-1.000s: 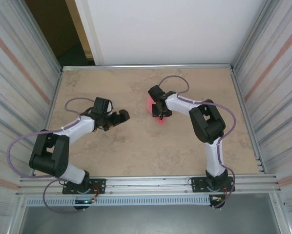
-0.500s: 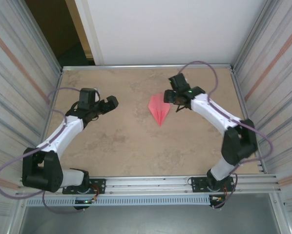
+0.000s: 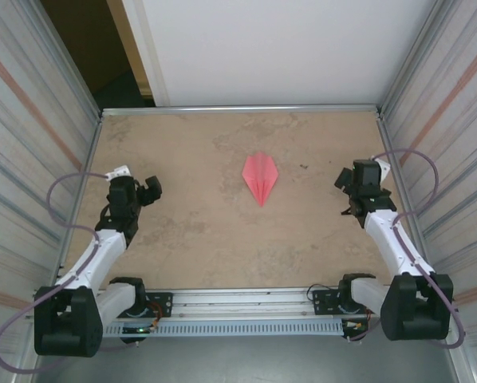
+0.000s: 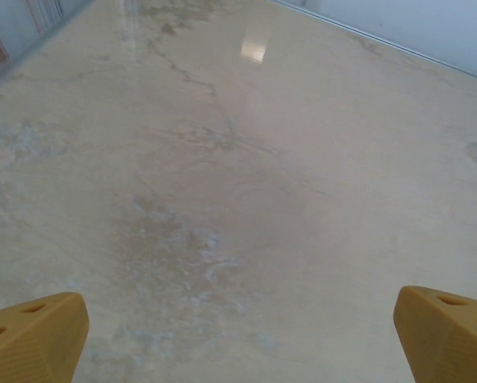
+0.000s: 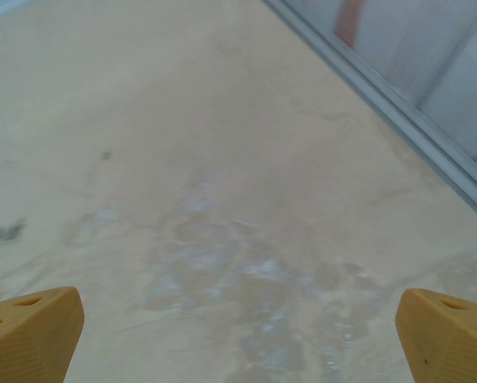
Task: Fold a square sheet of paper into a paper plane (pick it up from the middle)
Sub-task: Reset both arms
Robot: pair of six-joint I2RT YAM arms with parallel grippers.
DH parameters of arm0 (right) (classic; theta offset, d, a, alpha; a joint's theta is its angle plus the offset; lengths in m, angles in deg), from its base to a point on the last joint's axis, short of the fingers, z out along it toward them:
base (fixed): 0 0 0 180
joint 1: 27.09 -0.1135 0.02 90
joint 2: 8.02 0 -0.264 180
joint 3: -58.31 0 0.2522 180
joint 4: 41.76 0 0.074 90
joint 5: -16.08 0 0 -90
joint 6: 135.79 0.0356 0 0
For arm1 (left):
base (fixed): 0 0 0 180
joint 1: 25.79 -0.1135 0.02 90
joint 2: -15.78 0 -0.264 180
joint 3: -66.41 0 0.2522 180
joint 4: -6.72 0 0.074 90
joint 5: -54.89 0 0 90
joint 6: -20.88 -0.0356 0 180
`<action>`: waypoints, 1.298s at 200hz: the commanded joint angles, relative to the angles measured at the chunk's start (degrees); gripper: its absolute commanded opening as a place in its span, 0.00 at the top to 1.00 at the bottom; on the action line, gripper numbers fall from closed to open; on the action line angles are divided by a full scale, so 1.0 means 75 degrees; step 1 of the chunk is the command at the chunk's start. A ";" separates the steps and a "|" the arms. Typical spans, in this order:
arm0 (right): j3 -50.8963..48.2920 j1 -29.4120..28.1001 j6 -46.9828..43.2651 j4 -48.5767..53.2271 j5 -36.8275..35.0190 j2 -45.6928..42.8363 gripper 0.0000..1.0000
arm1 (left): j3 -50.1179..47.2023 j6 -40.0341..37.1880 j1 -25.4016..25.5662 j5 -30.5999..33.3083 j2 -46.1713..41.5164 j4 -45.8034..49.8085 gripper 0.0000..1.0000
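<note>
Left claw [image 3: 140, 194] hangs wide open over the left side of the desk [image 3: 206, 239], gripping nothing. The right claw [image 3: 348, 191] hangs equally wide open and empty over the right side, as seen from the overhead camera. Between the two arms, in the middle of the desk and somewhat toward its far edge, lies the paper plane [image 3: 261, 177]. It is a pink-red dart, flat on the marbled beige surface, with lengthwise creases showing, its sharp tip pointing to the near edge and its broad end to the far one. It is well apart from both claws and touches neither.

From the left wrist camera, the left claw [image 4: 238, 339] shows as two orange fingertips [image 4: 33, 335] at the bottom corners of the frame. They are far apart, with bare desk [image 4: 238, 159] between them and a patch of reflected light near the far edge.

From the right wrist camera, the right claw [image 5: 238, 339] presents the same picture, orange fingertips [image 5: 31, 335] spread to the corners above bare desk [image 5: 206, 175]. A metal rail [image 5: 382, 88] runs along the desk's edge at upper right, at the foot of a ribbed side wall [image 5: 430, 56].
</note>
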 commanded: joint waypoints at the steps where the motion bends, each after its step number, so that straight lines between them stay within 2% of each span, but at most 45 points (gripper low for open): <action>1: -0.0610 0.0298 -0.0409 -0.1432 0.0031 -0.0032 0.01 | -0.0377 -0.1144 -0.0044 0.0289 0.0310 -0.2064 0.01; 48: -0.2114 0.0287 -0.1392 -0.4586 0.0280 0.0409 0.01 | -0.0357 -0.2548 -0.0069 -0.0861 0.1568 -0.3371 0.01; 65: -0.2408 0.0281 -0.1675 -0.5570 0.0559 0.0669 0.01 | -0.0683 -0.2755 -0.0287 -0.1397 0.1859 -0.4276 0.01; 102: -0.2412 0.0240 -0.2067 -0.6767 0.1440 0.1646 0.01 | -0.1002 -0.2699 -0.0606 -0.2218 0.2530 -0.5384 0.01; 128: -0.2232 0.0167 -0.2330 -0.7316 0.1743 0.2286 0.01 | -0.0888 -0.2880 -0.0614 -0.2689 0.2971 -0.5559 0.01; 170: -0.2116 0.0205 -0.2393 -0.8021 0.2072 0.3300 0.01 | -0.0757 -0.2866 -0.0626 -0.2713 0.3677 -0.5965 0.01; 193: -0.2116 0.0145 -0.2512 -0.8083 0.2173 0.3365 0.01 | -0.0551 -0.2876 -0.0605 -0.2678 0.3679 -0.5540 0.01; 219: -0.2091 0.0127 -0.2512 -0.8011 0.2162 0.3383 0.01 | -0.0296 -0.2992 -0.0306 -0.1880 0.3723 -0.5083 0.01; 259: -0.2079 0.0124 -0.2512 -0.8012 0.2162 0.3383 0.01 | -0.0331 -0.3007 -0.0301 -0.1903 0.3692 -0.5113 0.01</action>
